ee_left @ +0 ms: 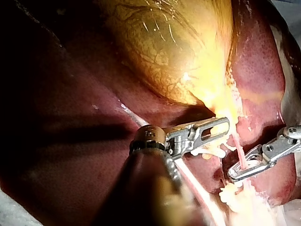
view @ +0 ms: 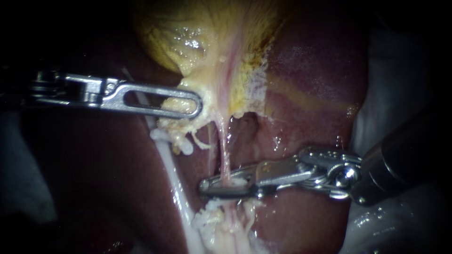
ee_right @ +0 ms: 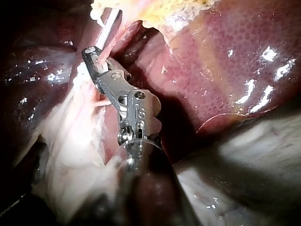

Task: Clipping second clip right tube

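Right instrument (view: 212, 186), nearest the camera, comes in from 4 o'clock (its dark shaft is cut off at the edge). Its jaws are closed across the right tube (view: 225, 157), a thin pink strand pinched from both sides, just above a frayed white tuft (view: 221, 226) at 6 o'clock. Whether a clip sits between those jaws is too hard to make out. Toward 7 o'clock runs a white tube (view: 170, 171), apart from the jaws. Farther back, the left instrument (view: 194, 106) reaches in from 9 o'clock, its shaft lost in shadow. Its jaws are clamped on pale tissue at the neck of the gallbladder (view: 197, 42), the lower jaw mostly hidden. Liver (view: 320, 70) lies behind at 2 o'clock.
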